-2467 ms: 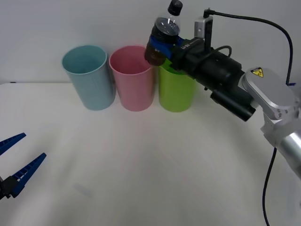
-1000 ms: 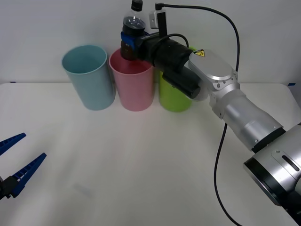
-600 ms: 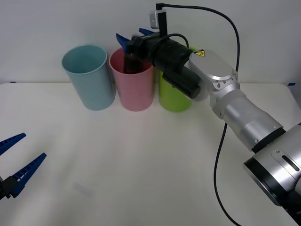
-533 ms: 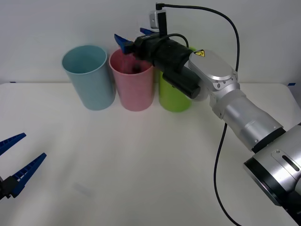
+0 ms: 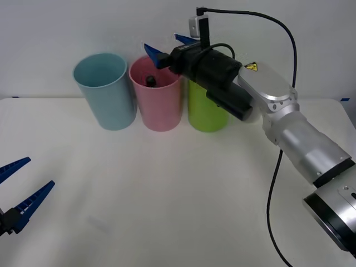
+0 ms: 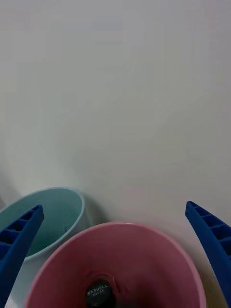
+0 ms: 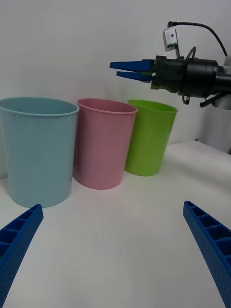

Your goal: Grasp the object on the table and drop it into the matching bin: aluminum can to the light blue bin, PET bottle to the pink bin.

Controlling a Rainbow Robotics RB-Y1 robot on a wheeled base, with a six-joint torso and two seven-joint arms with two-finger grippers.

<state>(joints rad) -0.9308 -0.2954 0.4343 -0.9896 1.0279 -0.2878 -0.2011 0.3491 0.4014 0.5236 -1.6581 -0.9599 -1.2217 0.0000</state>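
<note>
PET bottle (image 5: 150, 81) is inside the pink bin (image 5: 161, 105). From the front only its black cap shows, low behind the near rim; body and label are hidden by the bin wall. Right wrist view looks down into the bin: the cap sits at the bottom of the opening, with white lettering on it reading "MAXWELL HOUSE"; the rest of the bottle cannot be made out.

Right tool (image 5: 169, 47): fingers spread wide, holding nothing, above the pink bin's rim toward its right and back side, apart from the rim. In its own wrist view both blue fingers (image 6: 19, 240) are cut off at the picture's corners, one over the light blue bin (image 5: 107, 92), the other past the pink bin's far side.

Left tool (image 5: 19, 192): fingers open, empty, low at the near left of the table (image 5: 178, 189), partly cut off by the picture edge.

Bins stand in a row at the back of the table: light blue, pink, lime green bin (image 5: 207, 108). Light blue and pink rims nearly touch; pink and green are just beside each other. The right arm's black wrist covers part of the green bin's rim. A white wall runs close behind the row. Open white table lies between the bins and the left tool.
</note>
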